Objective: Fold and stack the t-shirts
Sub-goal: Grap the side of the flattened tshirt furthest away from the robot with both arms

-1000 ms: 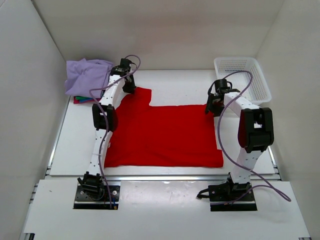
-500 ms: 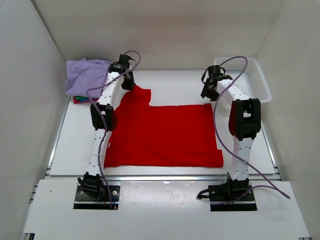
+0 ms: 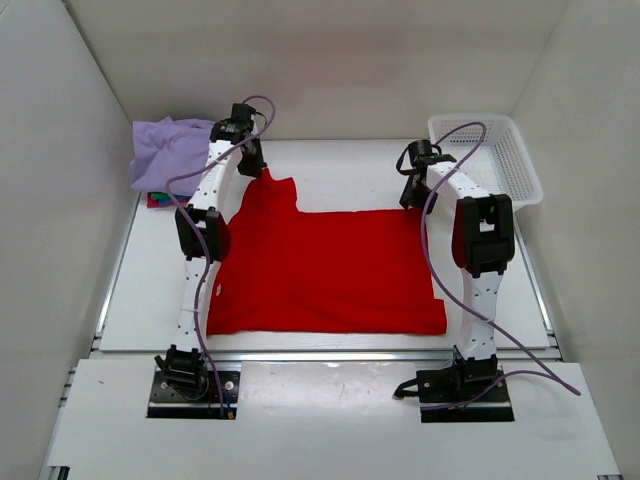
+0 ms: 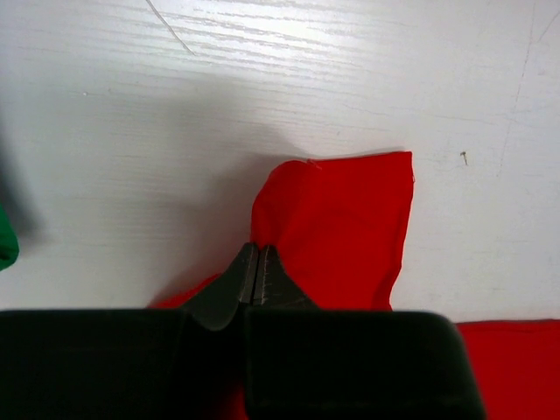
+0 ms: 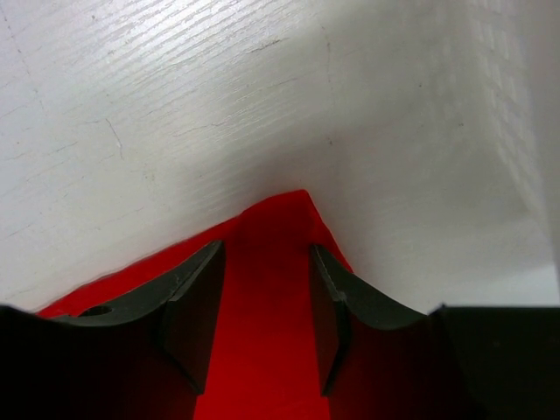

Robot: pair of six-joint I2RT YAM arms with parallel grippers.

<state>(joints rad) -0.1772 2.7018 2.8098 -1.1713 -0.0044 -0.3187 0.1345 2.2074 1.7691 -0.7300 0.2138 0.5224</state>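
Two far corners decide this fold: left gripper (image 4: pixel 256 267) pinches the sleeve of the red t-shirt (image 3: pixel 330 265), spread flat on the table (image 3: pixel 350 165); right gripper (image 5: pixel 266 255) straddles the far-right corner, jaws apart — close it firmly first, then lift both evenly.

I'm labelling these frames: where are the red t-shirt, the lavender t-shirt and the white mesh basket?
red t-shirt (image 3: pixel 330 270): top external view, middle of its spread body.
lavender t-shirt (image 3: pixel 170 150): top external view, its rumpled upper surface.
white mesh basket (image 3: pixel 525 162): top external view, its right wall.
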